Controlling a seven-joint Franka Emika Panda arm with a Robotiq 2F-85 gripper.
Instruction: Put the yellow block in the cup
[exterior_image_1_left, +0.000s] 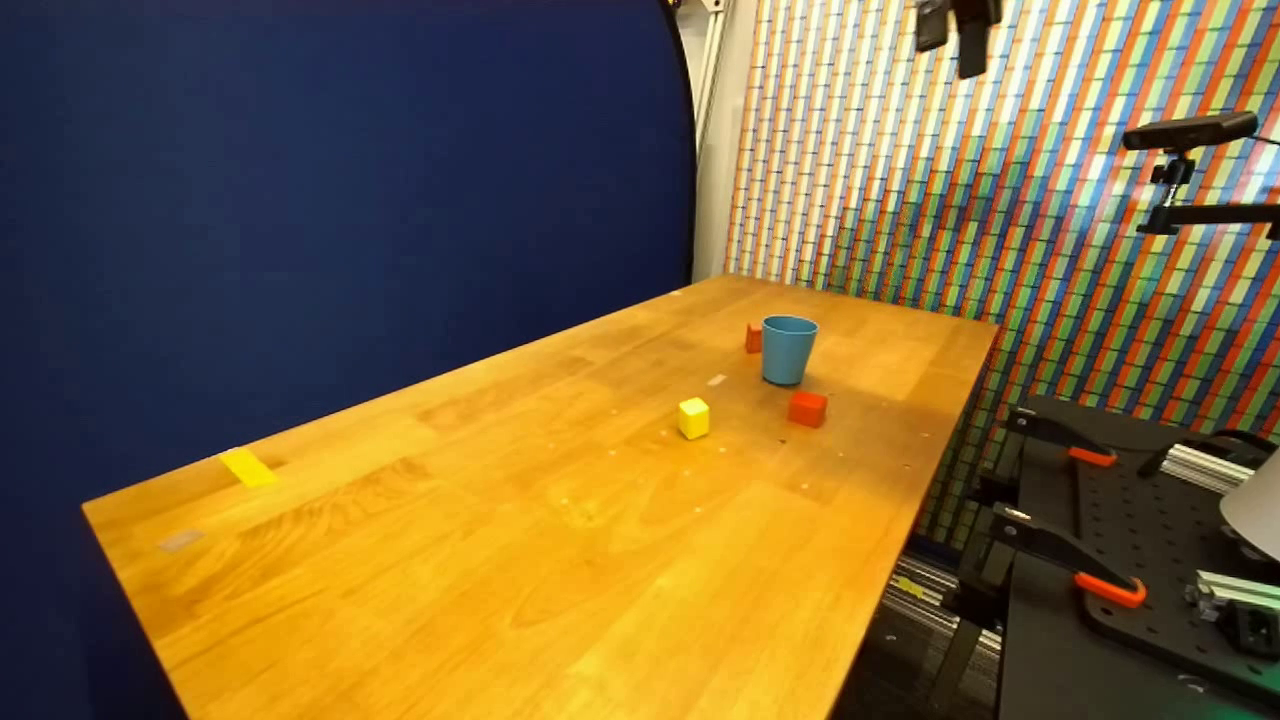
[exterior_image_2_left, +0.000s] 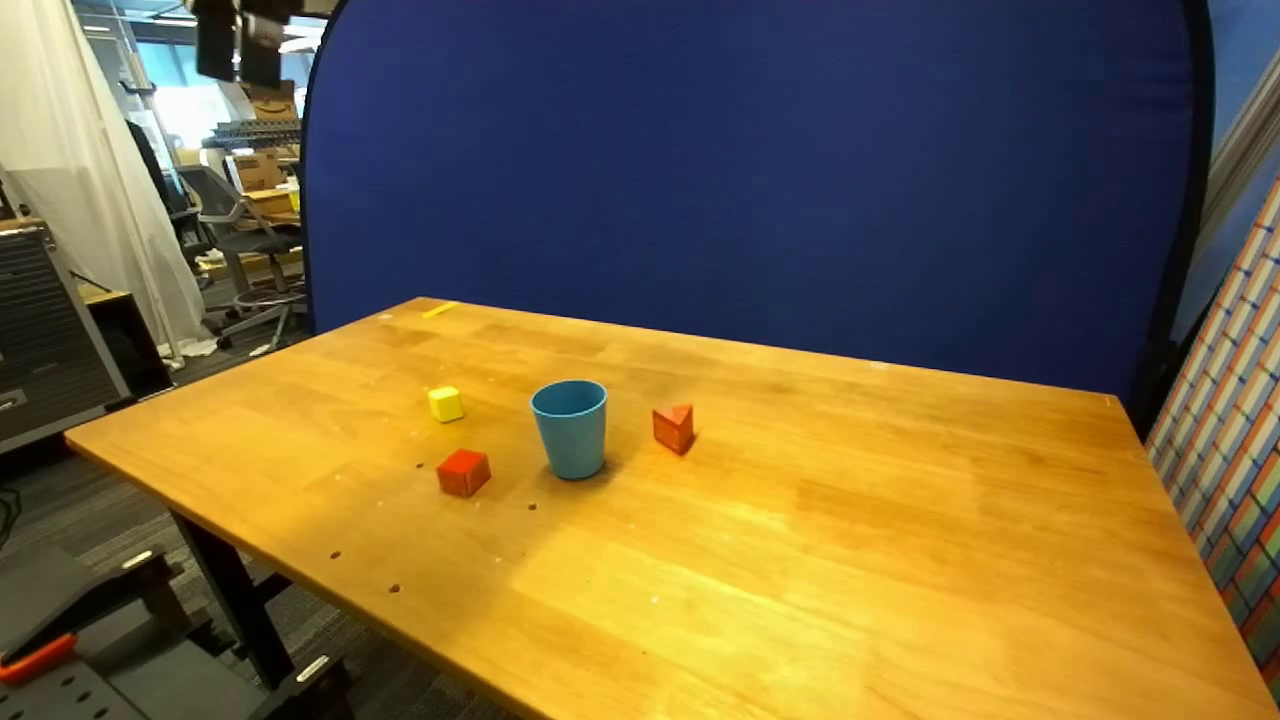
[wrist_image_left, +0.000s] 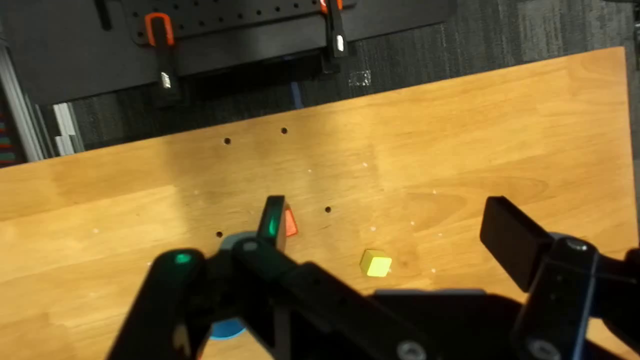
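Note:
The small yellow block (exterior_image_1_left: 693, 419) sits on the table; it also shows in an exterior view (exterior_image_2_left: 446, 404) and in the wrist view (wrist_image_left: 377, 264). The blue cup (exterior_image_1_left: 789, 350) stands upright near it, as also seen in an exterior view (exterior_image_2_left: 572, 430). In the wrist view only a bit of the cup's rim (wrist_image_left: 227, 328) shows behind the gripper's linkage. My gripper (wrist_image_left: 390, 220) is open and empty, high above the table. In the wrist view the yellow block appears between the spread fingers, far below them. The fingertips show at the top of both exterior views (exterior_image_1_left: 955, 40) (exterior_image_2_left: 240, 48).
A red-orange block (exterior_image_2_left: 464, 472) lies near the cup, partly hidden by a finger in the wrist view (wrist_image_left: 290, 223). An orange triangular block (exterior_image_2_left: 674, 428) stands on the cup's other side. A yellow tape strip (exterior_image_1_left: 248, 467) marks a far table corner. Black clamps (exterior_image_1_left: 1065, 570) sit beside the table.

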